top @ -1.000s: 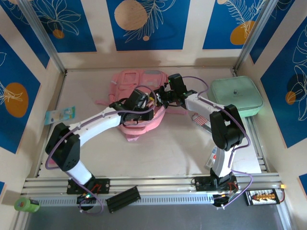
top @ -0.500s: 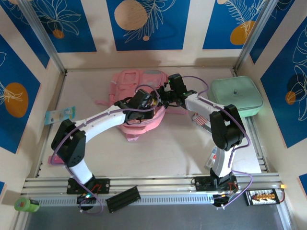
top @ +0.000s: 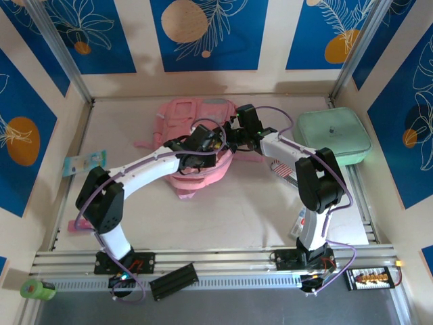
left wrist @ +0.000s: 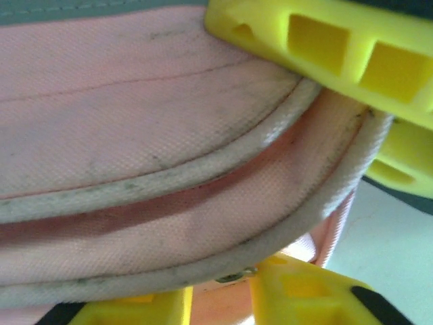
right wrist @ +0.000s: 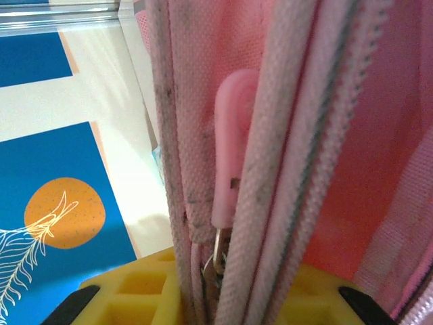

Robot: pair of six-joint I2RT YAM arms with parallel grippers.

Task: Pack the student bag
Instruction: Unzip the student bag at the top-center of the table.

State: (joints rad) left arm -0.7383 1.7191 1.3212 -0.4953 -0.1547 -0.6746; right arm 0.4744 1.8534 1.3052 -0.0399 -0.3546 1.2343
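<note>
- Left wrist view: the left gripper [left wrist: 304,176] has its yellow fingers [left wrist: 325,54] at the bottom, at the student bag's edge; the yellow fingers above are the right gripper's. The pink fabric and piped edge [left wrist: 203,169] fill the gap between them. Left jaws look partly open at the edge, still closing; can't tell if they have hold of it.
- Right wrist view: the right gripper [right wrist: 203,298] is narrow, w/ bag fabric and cord running down into its yellow finger. A pink zip pull [right wrist: 230,135] hangs just above the grip. Reads as clamped on the bag's zip edge.
- Top view: both grippers meet at the bag's right-arm side, nearly touching each other. The bag lies flat on the table [top: 237,203], toward the far wall, about mid-width.
- Progress, my read: early. Both grippers are on the bag's edge, prob. to get the opening apart. Nothing shows going in.
- Left to do: the mint-green case [top: 333,135] sits well apart from the bag on the right-arm side. A teal packet [top: 84,162] lies well apart on the left-arm side. A striped item [top: 281,169] lies near the bag, partly under the right arm. All are outside the bag.
- Can't tell whether the zip is open or shut.
- View differences: the top view gives layout and loose items, but the arms hide the grip points. The wrist views give fabric contact and the zip pull, w/ no layout.
</note>
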